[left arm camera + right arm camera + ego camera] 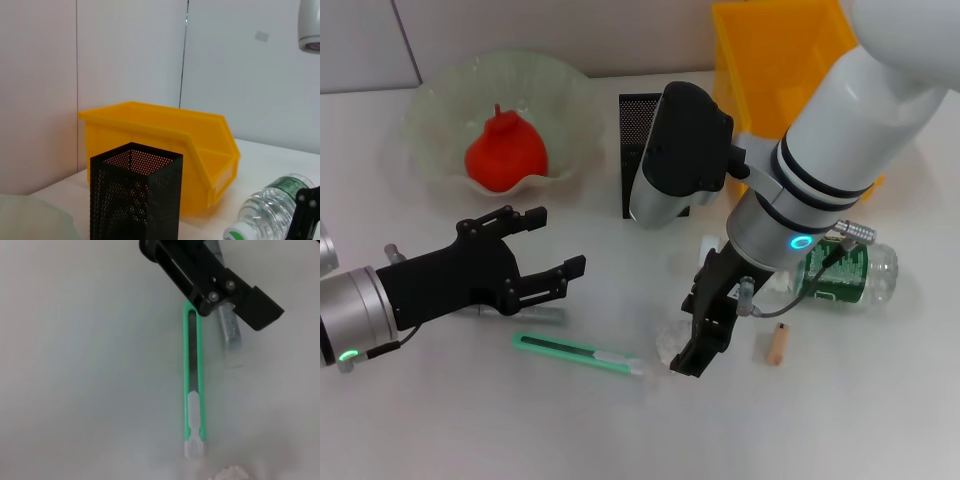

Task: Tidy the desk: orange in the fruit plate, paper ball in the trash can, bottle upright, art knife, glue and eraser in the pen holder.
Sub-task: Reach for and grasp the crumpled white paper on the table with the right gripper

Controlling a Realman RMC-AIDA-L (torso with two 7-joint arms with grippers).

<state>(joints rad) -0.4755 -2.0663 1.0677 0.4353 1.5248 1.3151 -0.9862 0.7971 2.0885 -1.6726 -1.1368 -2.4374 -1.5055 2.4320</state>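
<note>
While the red-orange fruit model [506,153] is sitting inside the translucent pale-green ruffled plate [430,120], the right gripper [705,335] is hanging over the small white crumpled paper ball [672,343]; its fingers are parted. Its neighbour, the left gripper [552,250], is hovering with fingers spread above the slim mint-green utility knife [582,354]. A clear green-labelled bottle [848,272] is lying sideways near the yellow bin [772,55] and black mesh holder [638,125].

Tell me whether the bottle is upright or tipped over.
Tipped over. The bottle lies on its side on the table by the yellow bin; the left wrist view shows its white cap pointing sideways.
</note>
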